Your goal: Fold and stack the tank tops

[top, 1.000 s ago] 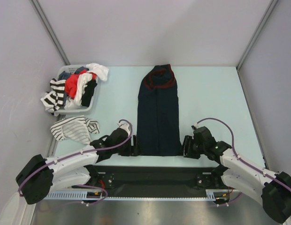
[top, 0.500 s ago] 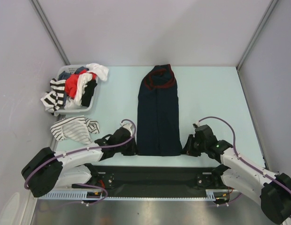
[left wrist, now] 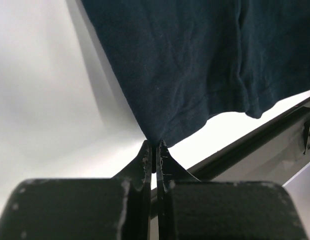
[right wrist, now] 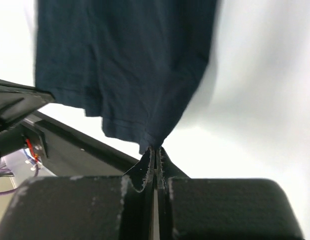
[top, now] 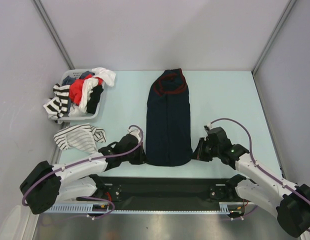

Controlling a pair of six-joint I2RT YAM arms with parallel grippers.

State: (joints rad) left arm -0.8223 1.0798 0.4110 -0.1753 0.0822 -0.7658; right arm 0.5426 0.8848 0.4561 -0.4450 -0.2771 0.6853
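With the navy tank top [top: 168, 122] lying lengthwise mid-counter [top: 225, 95], the left fingers [left wrist: 155, 150] and right fingers [right wrist: 156, 152] each pinch a near hem corner, so the fold looks to be starting and next calls for lifting both corners evenly toward the neckline.

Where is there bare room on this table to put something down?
Widest: between the navy tank top and the right edge of the table. Narrower: between that top and the laundry basket. Crowded: the left edge, with basket and striped top, and the near edge, where left gripper and right gripper pinch the hem.
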